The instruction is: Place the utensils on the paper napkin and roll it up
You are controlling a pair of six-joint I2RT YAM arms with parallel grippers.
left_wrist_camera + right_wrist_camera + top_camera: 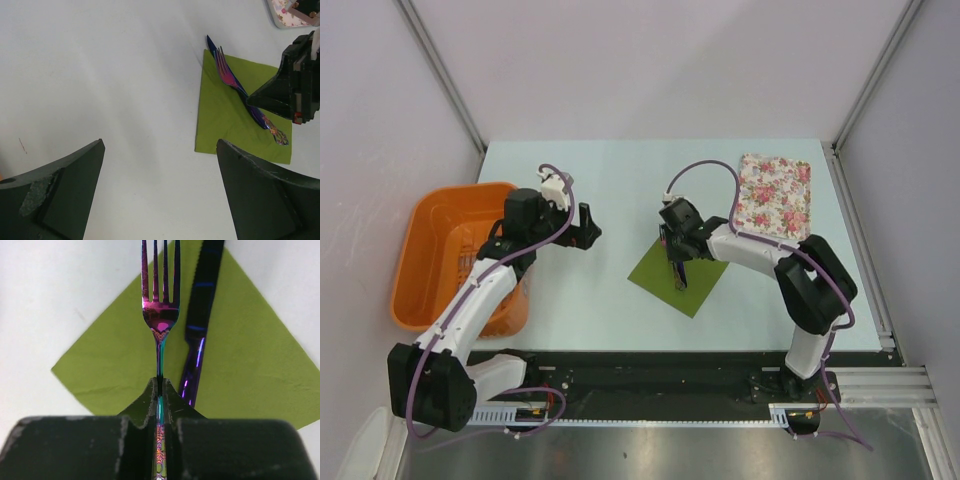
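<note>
The right claw (160, 385) is closed tight on the handle of the fork (160, 315). The thin handle is pinched between the two fingers, and the tines point away from the claw. The fork lies along the diagonal of the paper napkin (705, 285), and the tips of its tines reach past the edge of the paper. It is not clear whether the fork rests on the paper or hangs just above it. The knife (200, 325) lies flat on the napkin just beside the fork, almost parallel to it and free of the claw.

The napkin is on the table (600, 300), right of the middle and toward the near edge. The left claw (590, 228) hovers to the left of the napkin, well apart from it, with its fingers (65, 195) spread wide and holding nothing. An orange basket (440, 230) stands at the left edge and a floral pad (775, 195) at the far right.
</note>
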